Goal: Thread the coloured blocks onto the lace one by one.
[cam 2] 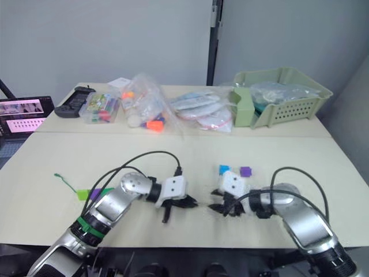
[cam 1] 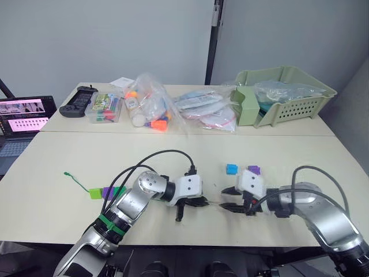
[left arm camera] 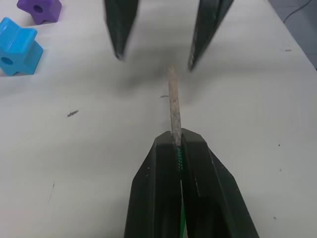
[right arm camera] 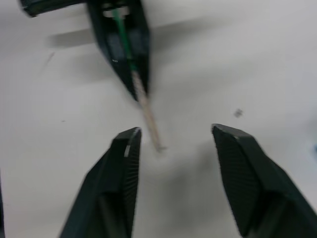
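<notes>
Pale and stiff, the tip of the lace point(left arm camera: 173, 101) pokes out from my left gripper point(left arm camera: 180, 144), whose two black fingers are pressed together on the cord just behind it. I see green cord running back between those fingers in the left wrist view. My right gripper point(right arm camera: 176, 141) faces it with fingers spread; the right wrist view puts the tip's end over the gap between them, nearer one finger, touching neither as far as I can tell.

Head views give what the wrist views lack: the lace's far end trails off on my left, ending in a small green knot point(cam 1: 66, 172). A lime green block point(cam 1: 95, 193) and a purple block point(cam 1: 107, 192) lie side by side near that stretch, partly behind my left arm.

Blue block point(cam 1: 232, 169) and a second purple block point(cam 1: 253, 170) sit on the cream surface point(cam 1: 57, 156) beside my right gripper. Left wrist view shows both as star-shaped, smooth plastic, each with a centre hole.
</notes>
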